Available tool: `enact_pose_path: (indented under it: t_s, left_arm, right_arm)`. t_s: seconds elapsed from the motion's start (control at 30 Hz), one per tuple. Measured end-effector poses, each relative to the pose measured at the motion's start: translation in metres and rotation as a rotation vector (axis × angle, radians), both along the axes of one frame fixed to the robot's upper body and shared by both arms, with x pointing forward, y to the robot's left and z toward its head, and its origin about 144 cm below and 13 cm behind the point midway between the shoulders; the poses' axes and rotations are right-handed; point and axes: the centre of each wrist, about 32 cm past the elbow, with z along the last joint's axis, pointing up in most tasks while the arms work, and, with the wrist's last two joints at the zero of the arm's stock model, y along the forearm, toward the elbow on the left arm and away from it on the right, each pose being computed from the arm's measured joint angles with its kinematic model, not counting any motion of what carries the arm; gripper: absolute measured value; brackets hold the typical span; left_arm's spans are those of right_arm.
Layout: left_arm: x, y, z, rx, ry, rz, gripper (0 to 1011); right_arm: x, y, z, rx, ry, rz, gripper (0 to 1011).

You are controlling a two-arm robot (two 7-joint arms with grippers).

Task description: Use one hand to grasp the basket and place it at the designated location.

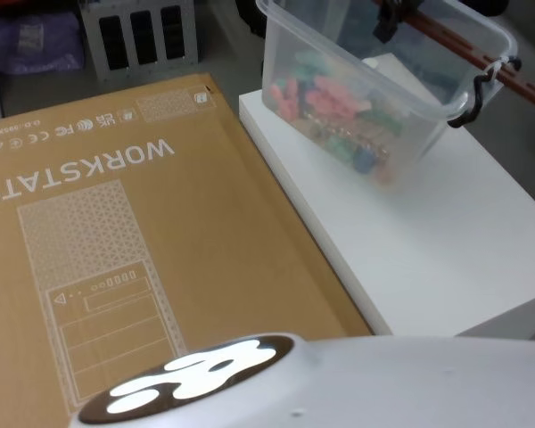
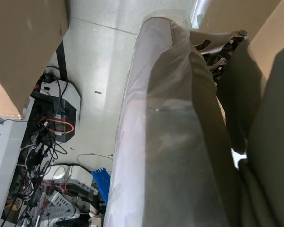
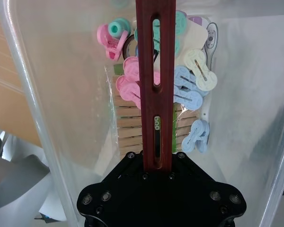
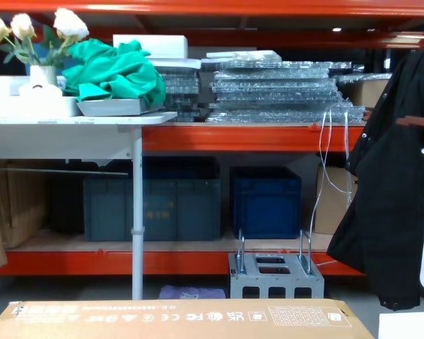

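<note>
Cardboard box [image 1: 216, 234], "WORKSTATIO" lettering, near basket [image 1: 296, 55].

Light: bright, even, from overhead.
Glare: glossy dark patch [image 1: 192, 379], lower centre, head view.
Sheen: basket [image 1: 290, 49] rim, upper right.
Shadow: dim beneath shelf [image 4: 254, 138], chest view.

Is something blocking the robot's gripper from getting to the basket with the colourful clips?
No, nothing visible is in the way. The right gripper is right at the basket, holding it up with its fingers above the colourful clips. The basket is tilted over the white table.
</note>
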Motion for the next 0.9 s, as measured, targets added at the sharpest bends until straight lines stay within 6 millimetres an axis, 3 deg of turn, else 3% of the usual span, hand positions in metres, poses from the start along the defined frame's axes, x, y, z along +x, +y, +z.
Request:
enact_pose_path:
  t_s: [0.43,0.9]
  left_arm:
    - [0.0,0.0,0.0,0.0,0.0,0.0,0]
    - [0.0,0.0,0.0,0.0,0.0,0.0,0]
  right_arm:
    - [-0.007,0.018,0.015,-0.003,-0.024,0.132,0]
    - [-0.018,0.066,0.024,-0.041,-0.039,0.325,0]
